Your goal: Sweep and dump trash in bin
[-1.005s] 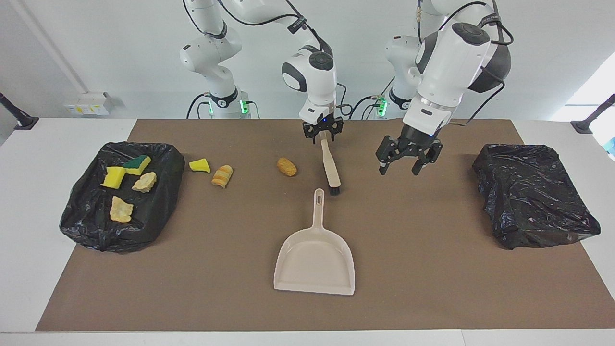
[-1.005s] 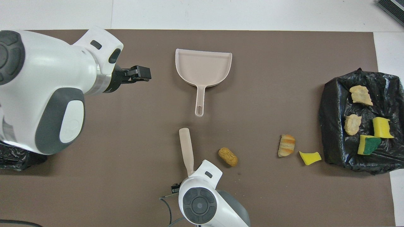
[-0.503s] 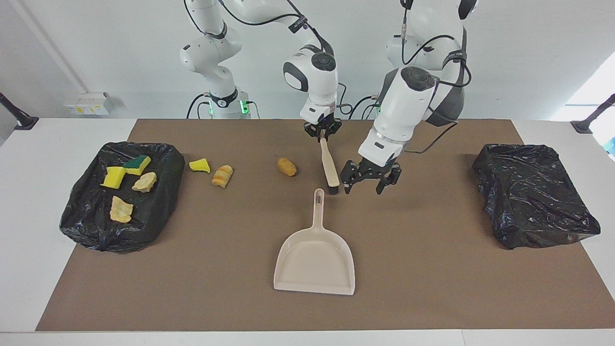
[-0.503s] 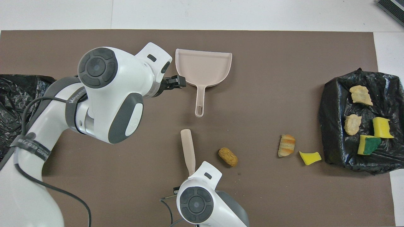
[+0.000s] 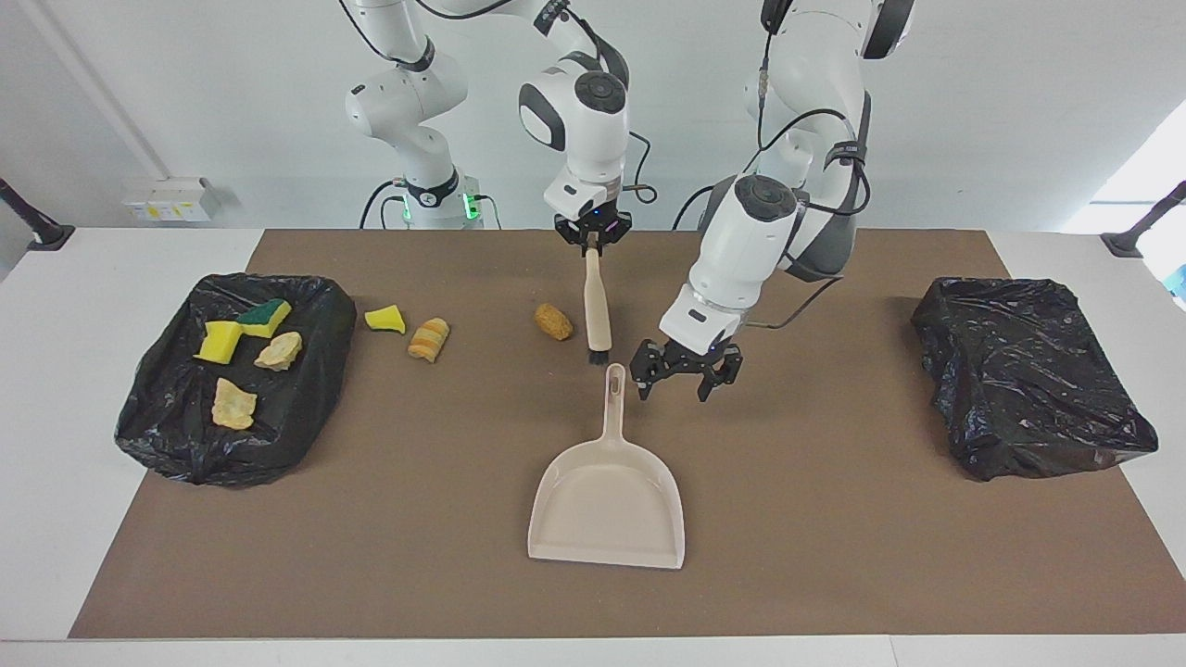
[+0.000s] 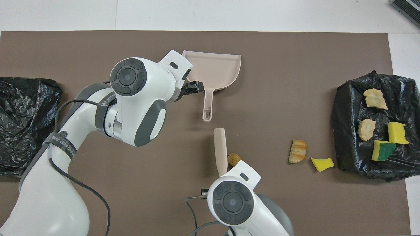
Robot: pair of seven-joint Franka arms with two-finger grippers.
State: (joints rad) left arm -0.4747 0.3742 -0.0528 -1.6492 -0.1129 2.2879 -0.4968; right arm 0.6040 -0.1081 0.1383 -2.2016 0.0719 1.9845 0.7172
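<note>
- The right arm enters from the top left of the facing view and bends down at centre top; the right gripper [image 5: 593, 243] points straight down, clenched on the top of the brush [image 5: 597, 310] handle, which slants out toward the dustpan with its dark bristles at the mat.
- The left arm comes in from the top right and slopes down toward centre frame; the left gripper [image 5: 684, 372] hangs with fingers spread wide, grasping nothing, well above the mat just beside the handle of the beige dustpan [image 5: 607, 496].
- 2 black bins: 1 at the frame's left [image 5: 306, 408], 1 at its right [image 5: 1028, 371].
- Trash, 7 pieces: 4 in the bin at frame left, namely 2 yellow sponge pieces [image 5: 219, 341], 1 of them green-backed [image 5: 264, 317], and 2 tan lumps [image 5: 278, 351].
- 3 lie on the mat: a yellow sponge bit [image 5: 384, 320], a striped lump [image 5: 429, 339], and an orange lump [image 5: 553, 321] just beside the brush.
</note>
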